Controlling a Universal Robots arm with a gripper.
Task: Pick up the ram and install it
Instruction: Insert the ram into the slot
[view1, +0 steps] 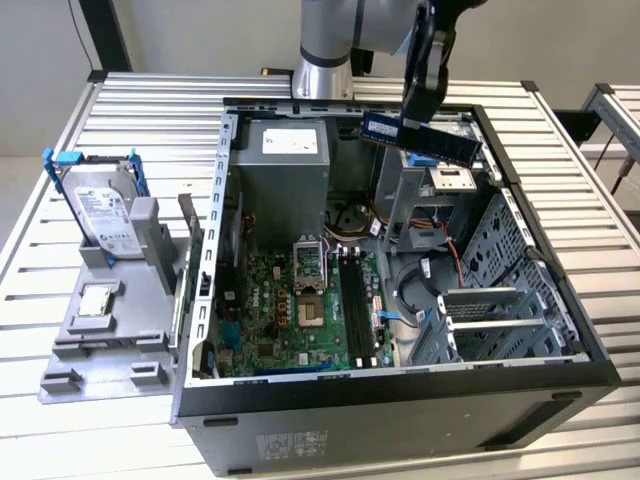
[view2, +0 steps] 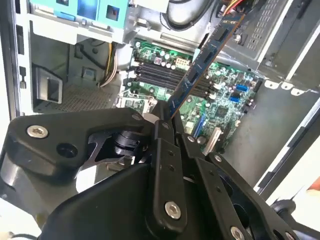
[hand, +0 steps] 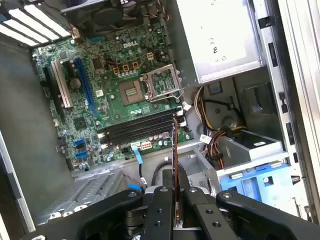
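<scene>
Blue and narrow, the ram (view1: 447, 144) hangs in the air in the exterior view, above the far corner of the open computer case (view1: 400, 425) toward the exterior view's right; it lies nearly level, one end dipping slightly, and sits well above the green motherboard (view1: 290, 300) and its black slots (view1: 356, 300); the gripper (view1: 413, 118) comes down from the silver arm (view1: 325, 40) and has the stick clamped near its middle, fingers closed onto it; the case rests on a slatted metal table (view1: 130, 110); beside it, on the exterior view's left, a silver hard drive (view1: 105, 210) in a blue-handled bracket stands upright on a grey stand.

In the second wrist view the ram (view2: 206, 54) runs away from the camera as a slim blue strip, seen almost edge-on; the gripper (view2: 167, 121) has its black fingers (view2: 163, 131) pressed against both faces of the stick, with no gap visible; beyond it lie the motherboard (view2: 227, 85) and the slots (view2: 160, 75).

In the first wrist view the ram (hand: 174, 150) is a thin dark line, edge toward the camera, pinched near its middle by the gripper (hand: 175, 194); its far end lines up with one end of the slots (hand: 135, 127) on the motherboard (hand: 100, 95); a grey power supply (hand: 220, 35) sits alongside.
</scene>
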